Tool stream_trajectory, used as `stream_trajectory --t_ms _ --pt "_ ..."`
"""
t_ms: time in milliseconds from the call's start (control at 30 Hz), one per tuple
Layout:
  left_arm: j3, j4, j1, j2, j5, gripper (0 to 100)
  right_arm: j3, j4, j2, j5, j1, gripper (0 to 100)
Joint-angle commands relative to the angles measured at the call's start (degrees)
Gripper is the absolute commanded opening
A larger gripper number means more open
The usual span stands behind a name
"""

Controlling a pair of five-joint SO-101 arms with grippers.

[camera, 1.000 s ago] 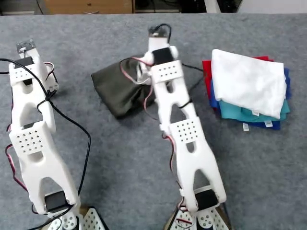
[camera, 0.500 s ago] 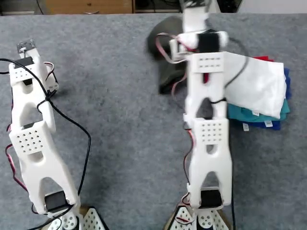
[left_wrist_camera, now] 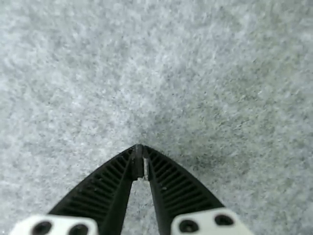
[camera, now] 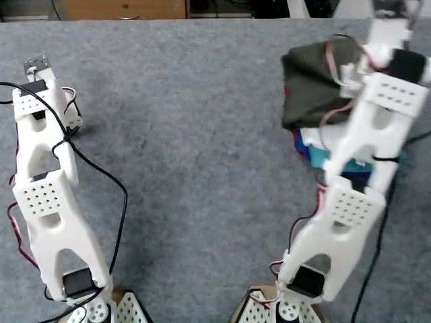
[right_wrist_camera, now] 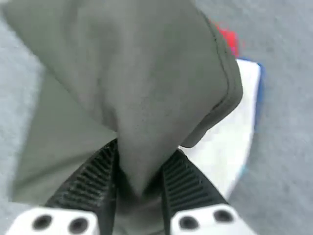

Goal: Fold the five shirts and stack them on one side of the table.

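A folded dark olive shirt hangs over the stack of folded shirts at the table's right side, where white, teal and blue layers show beneath it. My right gripper is shut on the olive shirt, with the white shirt and red and blue edges below. The right arm covers much of the stack. At the far left my left gripper is shut with nothing in it, just above bare grey felt; its arm lies along the left side.
Grey felt table stretches between the two arms. Black cables loop beside the left arm. Wooden furniture stands past the far edge.
The right arm has carried the olive shirt from the table's middle rightward to above the stack. The left arm has not moved.
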Motion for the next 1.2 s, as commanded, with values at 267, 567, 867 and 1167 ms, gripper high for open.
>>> stream_trajectory --t_ms 267,567,867,1167 --pt "-0.5 -0.6 0.5 -0.7 -1.8 2 11.6 0.9 -4.5 12.9 8.7 64.1" --pt "-0.4 -0.7 -0.1 -0.6 -1.5 2 10.8 0.1 -17.6 6.6 3.1 20.1" --pt "-0.4 -0.5 -0.6 -0.5 0.2 2 11.3 -3.5 -9.2 2.1 -0.6 15.1" --pt "-0.4 -0.5 -0.6 -0.5 0.2 2 10.5 -1.1 12.7 0.0 -8.2 8.4"
